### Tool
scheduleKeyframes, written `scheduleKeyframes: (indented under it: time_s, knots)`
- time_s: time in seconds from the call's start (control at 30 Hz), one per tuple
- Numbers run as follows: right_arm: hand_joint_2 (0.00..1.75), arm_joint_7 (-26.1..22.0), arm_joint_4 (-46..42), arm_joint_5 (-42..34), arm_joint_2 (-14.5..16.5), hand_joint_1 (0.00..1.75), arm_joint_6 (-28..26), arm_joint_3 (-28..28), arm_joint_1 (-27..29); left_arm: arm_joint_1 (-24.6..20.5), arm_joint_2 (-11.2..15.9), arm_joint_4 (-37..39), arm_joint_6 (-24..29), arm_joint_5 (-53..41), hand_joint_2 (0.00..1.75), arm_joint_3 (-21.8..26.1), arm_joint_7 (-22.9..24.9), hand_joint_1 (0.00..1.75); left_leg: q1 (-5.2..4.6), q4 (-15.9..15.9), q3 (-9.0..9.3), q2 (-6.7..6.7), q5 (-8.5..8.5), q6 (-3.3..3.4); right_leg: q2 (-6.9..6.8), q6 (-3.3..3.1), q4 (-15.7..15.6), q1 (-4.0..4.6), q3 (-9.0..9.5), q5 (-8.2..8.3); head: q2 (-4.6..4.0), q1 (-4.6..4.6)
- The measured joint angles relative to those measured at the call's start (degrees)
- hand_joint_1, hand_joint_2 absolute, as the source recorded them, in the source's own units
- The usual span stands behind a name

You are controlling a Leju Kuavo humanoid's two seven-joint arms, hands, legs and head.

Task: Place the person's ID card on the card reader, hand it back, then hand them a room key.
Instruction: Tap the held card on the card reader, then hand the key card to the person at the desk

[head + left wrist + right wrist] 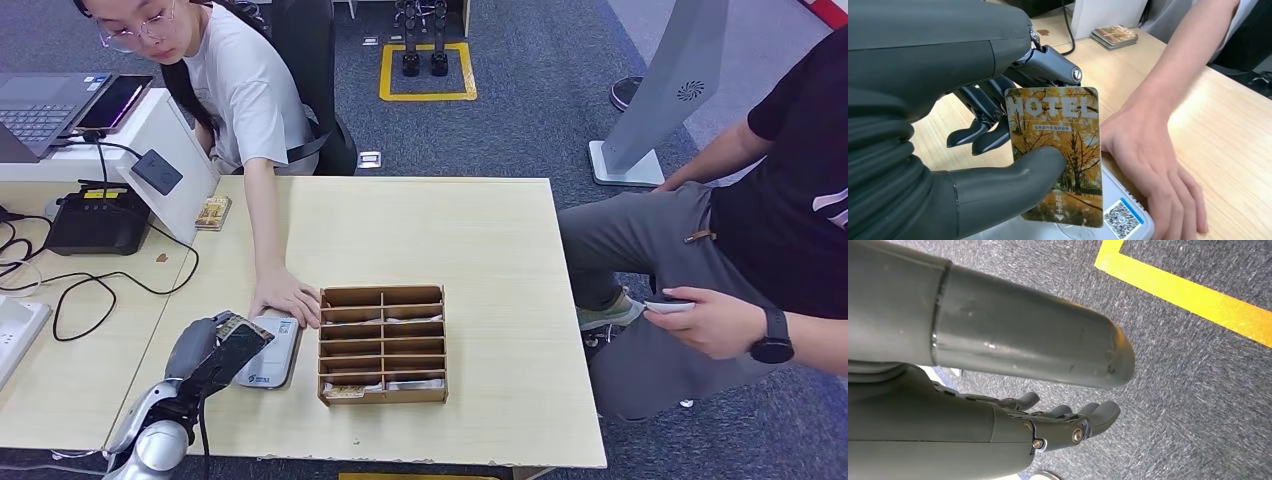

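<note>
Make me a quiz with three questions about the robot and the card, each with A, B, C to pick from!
1. Where is the card the left hand holds?
A. Over the white card reader
B. Inside the wooden organizer
C. On the laptop

2. What big word is printed on the card?
A. BANK
B. HOTEL
C. LIBRARY

3. What is the right hand doing?
A. Gripping a key
B. Pressing on the table
C. Hanging empty above the grey carpet

Answers: 1 A, the reader shows right under the card in the left wrist view. 2 B, white letters across the card's top spell HOTEL. 3 C, the right wrist view shows nothing in the fingers, with carpet below.
</note>
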Motion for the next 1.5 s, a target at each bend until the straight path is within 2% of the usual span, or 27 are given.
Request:
scheduleKeyframes:
  time_s: [0.53, 0.83, 0.9, 1.03, 1.13, 1.2, 1.3, 1.5]
  knots:
    - [0.00, 0.0, 0.0, 0.7, 0.1, 0.00, 0.2, -0.3, -0.2, -1.3, -0.6, 4.2, 0.7, -5.5, 1.75, 0.0, 1.2, 1.75, 0.00, 0.0, 0.03, -0.01, 0.00, 0.00, -0.01, 0.00, 0.0, 0.00, 0.03, 0.00, -0.01, 0.00]
    - [0.00, 0.2, 0.0, 1.3, 0.1, 0.00, 0.3, -0.5, -0.4, -3.4, -2.0, 9.1, 2.0, -10.7, 1.75, -1.3, 1.6, 1.75, -0.01, 0.0, 0.07, -0.06, 0.00, 0.00, -0.08, 0.00, 0.0, -0.01, 0.11, 0.00, 0.00, 0.01]
    - [0.00, 0.2, 0.0, 1.6, 0.2, 0.00, 0.3, -0.8, -0.4, -3.8, -2.5, 9.6, 0.2, -6.2, 1.75, -1.4, 0.1, 1.75, -0.01, 0.0, 0.10, -0.07, 0.01, 0.00, -0.09, 0.00, 0.0, -0.01, 0.14, 0.00, -0.01, 0.00]
    - [0.00, 0.0, 0.0, 2.3, 0.2, 0.00, 0.1, -1.3, -0.4, -4.0, -3.6, 9.2, -4.5, 11.4, 1.75, -0.8, -3.9, 1.75, -0.01, 0.0, 0.10, -0.09, 0.06, -0.03, -0.10, 0.00, 0.0, -0.01, 0.14, 0.00, 0.00, 0.00]
    - [0.00, -0.3, 0.0, 2.9, 0.2, 0.00, 0.1, -1.5, -0.4, -4.5, -3.9, 7.2, -4.9, 22.8, 1.75, 0.2, -5.7, 1.75, 0.00, 0.0, 0.08, -0.09, 0.09, -0.05, -0.10, 0.00, 0.0, 0.00, 0.11, 0.02, -0.01, 0.00]
    - [0.00, -0.4, 0.0, 3.2, 0.2, 0.00, 0.1, -1.6, -0.4, -5.6, -3.9, 5.7, -4.4, 27.3, 1.75, 1.0, -6.5, 1.75, 0.00, 0.0, 0.07, -0.11, 0.10, -0.06, -0.10, 0.00, 0.0, 0.00, 0.11, 0.03, -0.01, -0.01]
    - [0.00, -0.4, 0.0, 3.7, 0.2, 0.00, 0.1, -1.6, -0.4, -8.4, -3.6, 4.2, -1.1, 28.7, 1.75, 2.1, -8.6, 1.75, 0.01, 0.0, 0.07, -0.13, 0.11, -0.06, -0.10, 0.00, 0.1, 0.00, 0.10, 0.04, 0.00, -0.01]
    - [0.00, -0.4, 0.0, 4.6, 0.2, 0.00, 0.3, -1.6, -0.7, -14.0, -2.9, 3.6, 6.6, 24.9, 1.75, 3.4, -12.6, 1.75, 0.01, 0.0, 0.07, -0.13, 0.11, -0.07, -0.09, -0.01, 0.1, 0.00, 0.10, 0.04, -0.01, 0.00]
